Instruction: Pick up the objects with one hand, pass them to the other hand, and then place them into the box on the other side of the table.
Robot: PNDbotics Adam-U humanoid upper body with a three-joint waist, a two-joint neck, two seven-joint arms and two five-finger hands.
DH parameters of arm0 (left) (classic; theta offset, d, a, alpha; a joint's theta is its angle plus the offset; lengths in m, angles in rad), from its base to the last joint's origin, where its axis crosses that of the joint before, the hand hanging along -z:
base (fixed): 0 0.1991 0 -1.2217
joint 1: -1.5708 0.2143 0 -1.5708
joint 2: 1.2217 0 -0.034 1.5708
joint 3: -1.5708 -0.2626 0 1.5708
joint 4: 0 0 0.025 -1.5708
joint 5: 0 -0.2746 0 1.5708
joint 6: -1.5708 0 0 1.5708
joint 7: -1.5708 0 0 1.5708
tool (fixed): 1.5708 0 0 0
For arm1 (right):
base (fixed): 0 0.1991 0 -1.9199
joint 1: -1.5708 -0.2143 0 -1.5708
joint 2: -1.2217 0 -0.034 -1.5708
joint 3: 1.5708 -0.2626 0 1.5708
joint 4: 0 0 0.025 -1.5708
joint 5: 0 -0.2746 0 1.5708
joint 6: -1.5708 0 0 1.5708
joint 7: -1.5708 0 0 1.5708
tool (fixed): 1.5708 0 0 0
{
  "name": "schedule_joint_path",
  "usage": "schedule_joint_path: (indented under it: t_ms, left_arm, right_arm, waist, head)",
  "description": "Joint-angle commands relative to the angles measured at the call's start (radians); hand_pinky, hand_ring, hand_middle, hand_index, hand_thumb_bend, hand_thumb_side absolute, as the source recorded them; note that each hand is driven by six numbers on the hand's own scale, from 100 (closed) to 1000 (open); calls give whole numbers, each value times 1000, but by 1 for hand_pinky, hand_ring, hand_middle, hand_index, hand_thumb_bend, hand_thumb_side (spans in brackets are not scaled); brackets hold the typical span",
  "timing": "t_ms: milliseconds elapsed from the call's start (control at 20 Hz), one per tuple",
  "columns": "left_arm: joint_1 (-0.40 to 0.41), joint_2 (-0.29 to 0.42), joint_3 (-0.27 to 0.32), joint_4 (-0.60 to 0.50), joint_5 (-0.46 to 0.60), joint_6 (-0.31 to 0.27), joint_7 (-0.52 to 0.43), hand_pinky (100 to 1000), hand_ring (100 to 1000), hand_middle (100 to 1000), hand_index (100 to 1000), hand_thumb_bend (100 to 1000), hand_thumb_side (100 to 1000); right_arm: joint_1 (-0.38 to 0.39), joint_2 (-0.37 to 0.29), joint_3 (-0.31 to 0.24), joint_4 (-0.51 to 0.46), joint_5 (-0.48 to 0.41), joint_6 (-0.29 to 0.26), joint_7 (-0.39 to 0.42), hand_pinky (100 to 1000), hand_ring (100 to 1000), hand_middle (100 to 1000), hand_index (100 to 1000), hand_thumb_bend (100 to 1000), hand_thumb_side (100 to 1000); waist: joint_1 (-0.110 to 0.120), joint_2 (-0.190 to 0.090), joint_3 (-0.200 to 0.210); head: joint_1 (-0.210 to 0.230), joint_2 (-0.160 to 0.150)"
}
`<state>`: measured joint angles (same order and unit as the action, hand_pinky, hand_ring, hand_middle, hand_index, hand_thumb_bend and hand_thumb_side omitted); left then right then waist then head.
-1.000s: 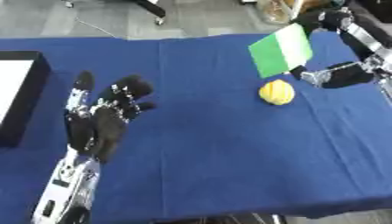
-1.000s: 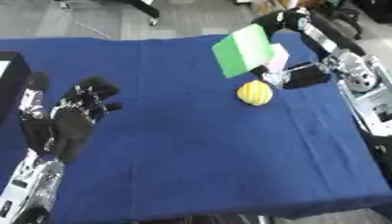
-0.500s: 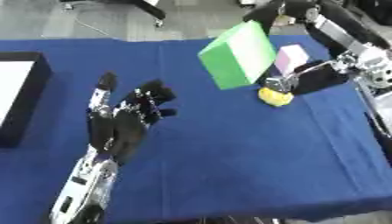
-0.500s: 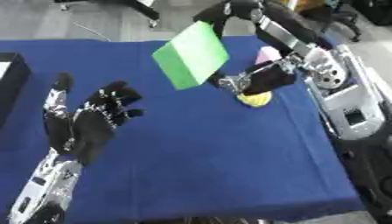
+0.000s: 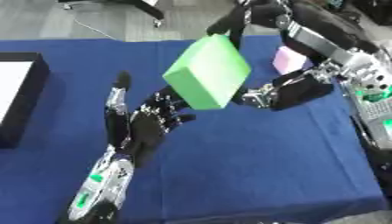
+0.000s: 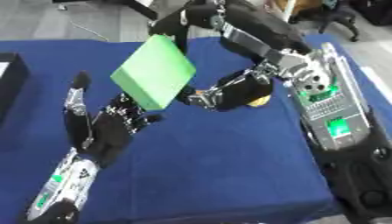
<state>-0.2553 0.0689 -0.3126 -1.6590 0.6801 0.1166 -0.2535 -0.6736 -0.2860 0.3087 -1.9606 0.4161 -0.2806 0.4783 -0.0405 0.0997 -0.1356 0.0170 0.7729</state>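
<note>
Near the centre of the frame, our right hand [image 5: 229,26] grips the bright green rectangular block [image 5: 208,71] between fingers and thumb, holding it tilted above the blue tablecloth [image 5: 245,153]. Just below it our left hand [image 5: 149,124] waits open, fingers spread. A black-walled box [image 5: 21,105] sits at the left edge.
</note>
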Motion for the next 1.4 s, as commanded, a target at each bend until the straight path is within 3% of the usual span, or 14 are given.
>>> schedule_joint_path:
  t_ms: [50, 300, 950, 1400]
  left_arm:
    - [-16, -5, -8, 6, 10, 10, 5, 790, 845, 735, 853, 524, 1000]
    - [-18, -8, -14, 23, 3, 12, 0, 791, 846, 735, 854, 527, 1000]
    - [-20, -12, -28, 14, 67, 39, -26, 795, 839, 733, 859, 518, 1000]
    - [-22, -12, -35, 9, 99, 54, -32, 795, 834, 726, 857, 518, 1000]
  right_arm:
    - [-27, 8, 0, -28, 5, -1, 7, 747, 731, 456, 417, 152, 100]
    - [-32, 11, 3, -34, 0, 5, 16, 746, 732, 456, 417, 150, 100]
    - [-26, 28, 36, 85, 55, -16, -17, 739, 732, 455, 409, 165, 100]
    - [-45, 44, 48, 102, 169, -13, 19, 739, 719, 453, 423, 142, 100]
  waist:
    - [-2, -16, -3]
    - [-4, -17, -4]
    - [-5, -12, -1]
    - [-6, -13, -1]
  head:
    - [0, -3]
    - [0, -3]
    - [-5, -3]
    - [-8, -3]
